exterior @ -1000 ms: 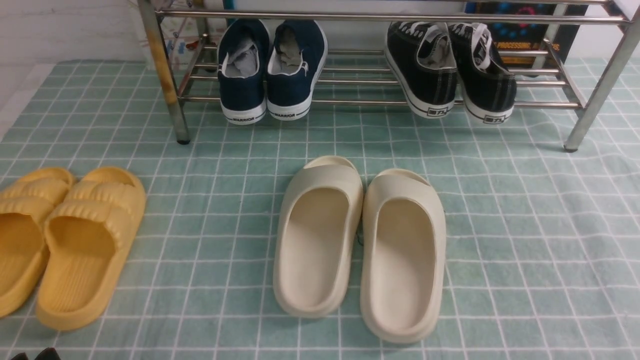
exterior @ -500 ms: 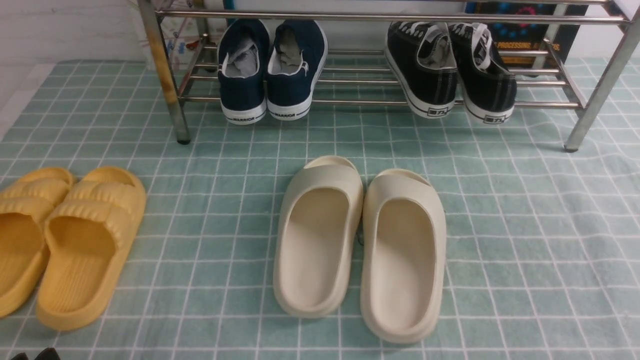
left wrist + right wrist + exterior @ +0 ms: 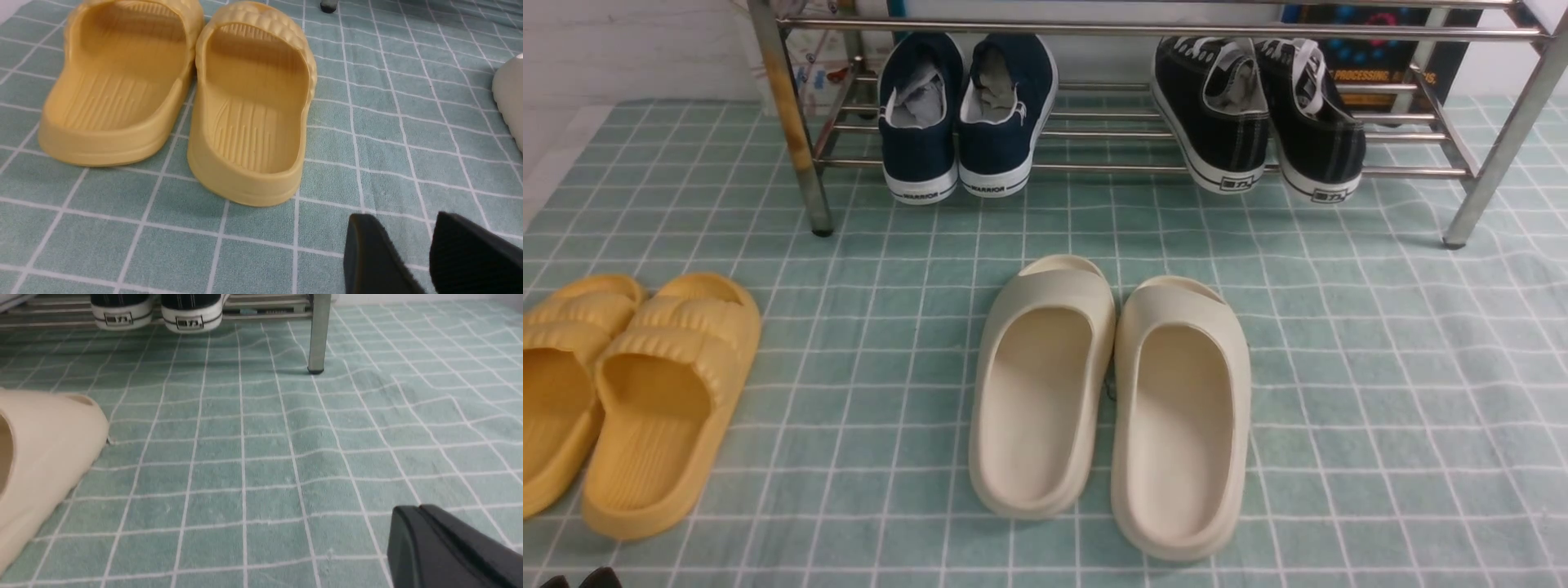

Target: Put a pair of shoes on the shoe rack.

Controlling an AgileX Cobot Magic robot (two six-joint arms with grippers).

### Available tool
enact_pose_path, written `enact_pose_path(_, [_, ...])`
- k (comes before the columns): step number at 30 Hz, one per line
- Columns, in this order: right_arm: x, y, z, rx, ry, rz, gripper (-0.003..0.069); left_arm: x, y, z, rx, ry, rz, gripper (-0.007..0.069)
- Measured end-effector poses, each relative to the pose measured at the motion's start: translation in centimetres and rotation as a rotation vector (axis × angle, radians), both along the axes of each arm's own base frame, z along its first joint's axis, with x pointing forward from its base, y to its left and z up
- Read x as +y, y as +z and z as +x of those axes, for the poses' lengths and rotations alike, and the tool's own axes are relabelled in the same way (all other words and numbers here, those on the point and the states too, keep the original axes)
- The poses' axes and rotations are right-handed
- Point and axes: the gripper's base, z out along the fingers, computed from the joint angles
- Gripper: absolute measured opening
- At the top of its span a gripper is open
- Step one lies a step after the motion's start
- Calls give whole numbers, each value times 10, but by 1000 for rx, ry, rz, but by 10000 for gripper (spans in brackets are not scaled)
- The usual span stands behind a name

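Left hand (image 3: 412,261) agape, empty; right hand (image 3: 441,547) closed, empty.

Left gripper (image 3: 412,253): two matte black wedge-shaped fingers (image 3: 372,257), one face with a fine ribbed texture. Right gripper (image 3: 421,535): smooth black fingers with rounded tips, a thin seam apparently dividing them. No cables or markings discernible.

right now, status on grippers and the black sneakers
Left gripper open, empty, by yellow slippers. Right gripper shut, empty. Black sneakers on shoe rack beside navy slip-ons. Nothing blocking.
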Motion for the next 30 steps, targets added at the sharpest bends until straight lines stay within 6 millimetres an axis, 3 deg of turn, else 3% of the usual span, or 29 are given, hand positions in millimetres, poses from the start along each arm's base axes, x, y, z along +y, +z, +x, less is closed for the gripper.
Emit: enact_pose_path(30, [-1,-4,-2,75,-5,-7,-1,0,0,0,-1,0,0,239])
